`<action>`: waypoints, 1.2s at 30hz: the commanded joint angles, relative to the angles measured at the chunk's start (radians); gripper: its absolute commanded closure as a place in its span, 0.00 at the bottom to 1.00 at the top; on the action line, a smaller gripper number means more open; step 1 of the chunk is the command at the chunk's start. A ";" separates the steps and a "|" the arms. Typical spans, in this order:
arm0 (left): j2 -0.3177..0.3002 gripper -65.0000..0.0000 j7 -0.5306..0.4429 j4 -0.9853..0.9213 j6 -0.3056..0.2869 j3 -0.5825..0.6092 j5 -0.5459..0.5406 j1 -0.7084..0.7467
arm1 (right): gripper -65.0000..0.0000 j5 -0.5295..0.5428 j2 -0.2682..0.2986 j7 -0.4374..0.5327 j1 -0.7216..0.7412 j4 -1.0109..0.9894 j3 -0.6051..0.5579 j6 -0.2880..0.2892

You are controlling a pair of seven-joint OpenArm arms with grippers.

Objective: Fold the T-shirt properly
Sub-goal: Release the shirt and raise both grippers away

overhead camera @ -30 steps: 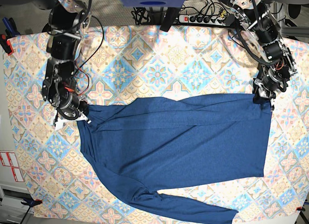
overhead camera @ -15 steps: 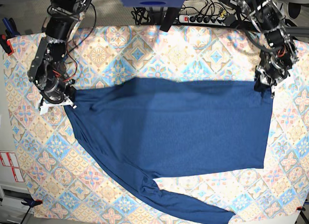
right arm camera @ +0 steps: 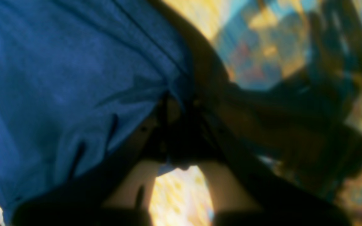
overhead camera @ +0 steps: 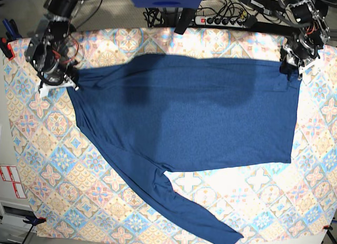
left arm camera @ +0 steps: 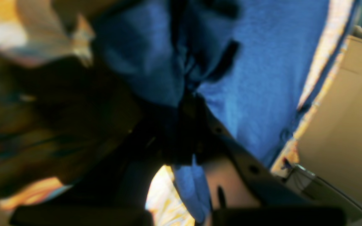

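- Both wrist views are blurred; the fingertips are seen only as dark shapes, and the pinched cloth is partly hidden.
- The left gripper (overhead camera: 295, 65) is clamped on one far corner of the T-shirt (overhead camera: 200, 123), at the tablecloth (overhead camera: 47, 165) edge.
- The right gripper (overhead camera: 60, 82) is clamped on the other far corner.
- The T-shirt is spread flat between them, one sleeve (overhead camera: 179, 207) trailing toward the near edge.

We can't read any text anywhere; the white red-bordered stickers (overhead camera: 10, 181) at the left edge are too tiny.
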 commanded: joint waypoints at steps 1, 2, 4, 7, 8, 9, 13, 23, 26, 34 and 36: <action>-0.022 1.00 -0.015 0.017 -0.010 -0.007 -0.015 0.005 | 0.98 0.019 0.038 0.026 -0.002 0.024 0.008 0.002; -0.021 1.00 -0.015 0.017 -0.010 -0.007 -0.015 0.019 | 0.98 0.050 0.049 0.027 -0.018 0.024 0.008 0.002; -0.021 1.00 -0.015 0.017 -0.011 -0.006 -0.015 0.045 | 0.98 0.101 0.069 0.029 -0.047 0.024 0.008 0.002; -0.021 1.00 -0.017 0.017 -0.011 -0.006 -0.015 0.078 | 0.98 0.147 0.089 0.030 -0.088 0.024 0.008 0.002; -0.021 1.00 -0.015 0.017 -0.011 -0.007 -0.015 0.085 | 0.98 0.150 0.089 0.030 -0.099 0.024 0.008 0.002; -0.021 1.00 -0.015 0.019 -0.013 -0.007 -0.015 0.092 | 0.98 0.150 0.089 0.030 -0.108 0.024 0.008 0.002; -0.021 1.00 -0.015 0.019 -0.062 -0.006 -0.015 0.120 | 0.98 0.150 0.089 0.030 -0.130 0.024 0.033 0.002; -0.019 1.00 -0.015 0.019 -0.073 -0.003 -0.014 0.132 | 0.80 0.150 0.089 0.023 -0.130 0.023 0.024 0.000; -0.019 0.83 -0.015 0.019 -0.073 -0.007 -0.014 0.138 | 0.67 0.150 0.087 0.021 -0.131 0.023 0.030 0.000; -0.019 0.63 -0.014 0.019 -0.071 -0.010 -0.017 0.170 | 0.61 0.151 0.086 0.027 -0.148 0.024 0.031 0.000; -0.019 0.63 -0.014 0.019 -0.071 -0.012 -0.017 0.175 | 0.61 0.151 0.086 0.030 -0.145 0.024 0.033 0.000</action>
